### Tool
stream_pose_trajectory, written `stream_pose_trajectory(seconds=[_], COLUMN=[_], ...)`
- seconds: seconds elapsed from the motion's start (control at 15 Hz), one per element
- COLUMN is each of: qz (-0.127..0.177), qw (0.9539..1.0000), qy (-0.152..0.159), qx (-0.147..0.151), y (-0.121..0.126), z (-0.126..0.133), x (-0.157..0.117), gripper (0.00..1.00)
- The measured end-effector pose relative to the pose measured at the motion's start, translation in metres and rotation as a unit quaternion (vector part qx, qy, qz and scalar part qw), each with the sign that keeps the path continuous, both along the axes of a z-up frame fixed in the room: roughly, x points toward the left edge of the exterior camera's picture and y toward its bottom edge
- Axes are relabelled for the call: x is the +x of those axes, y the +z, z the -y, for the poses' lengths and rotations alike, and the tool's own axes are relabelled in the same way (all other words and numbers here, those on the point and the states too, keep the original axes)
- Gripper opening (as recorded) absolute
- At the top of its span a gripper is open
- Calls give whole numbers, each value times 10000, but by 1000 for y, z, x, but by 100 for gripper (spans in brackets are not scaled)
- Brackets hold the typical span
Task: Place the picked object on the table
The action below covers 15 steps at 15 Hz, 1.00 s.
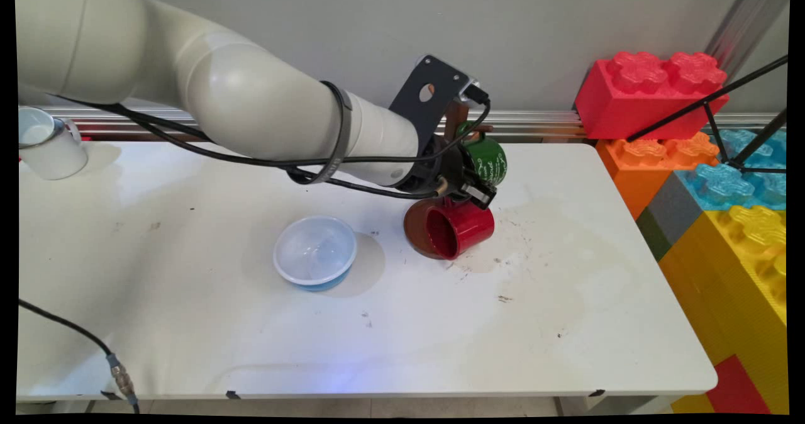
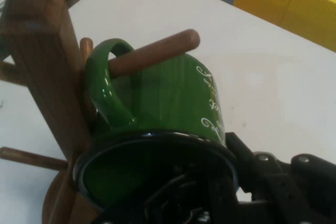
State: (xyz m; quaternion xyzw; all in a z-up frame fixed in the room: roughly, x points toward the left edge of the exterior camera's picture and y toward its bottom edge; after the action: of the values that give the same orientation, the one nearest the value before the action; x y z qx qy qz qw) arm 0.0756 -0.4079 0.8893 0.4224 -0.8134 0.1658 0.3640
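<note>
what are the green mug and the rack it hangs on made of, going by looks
Green mug: probably glazed ceramic or enamelled metal; its glossy surface shows sharp highlights, the rim is dark, and white lettering runs on the side. Rack: wood, matt brown with visible grain, a square post and round pegs, one peg passing through the mug's handle.

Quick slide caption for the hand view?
Gripper at the rim of a green mug hanging by its handle on a wooden rack's peg.

White table [image 1: 566, 323], bowl [image 1: 314, 257], white mug [image 1: 47, 144], wooden mug rack [image 1: 418, 229]
</note>
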Motion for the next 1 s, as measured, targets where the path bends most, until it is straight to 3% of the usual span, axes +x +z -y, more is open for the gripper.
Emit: stream_pose_trajectory(seconds=[1.0], qz=[-271], qw=[9994], qy=[-215], qx=[12], y=[21], z=[-14], x=[-2], gripper=[0])
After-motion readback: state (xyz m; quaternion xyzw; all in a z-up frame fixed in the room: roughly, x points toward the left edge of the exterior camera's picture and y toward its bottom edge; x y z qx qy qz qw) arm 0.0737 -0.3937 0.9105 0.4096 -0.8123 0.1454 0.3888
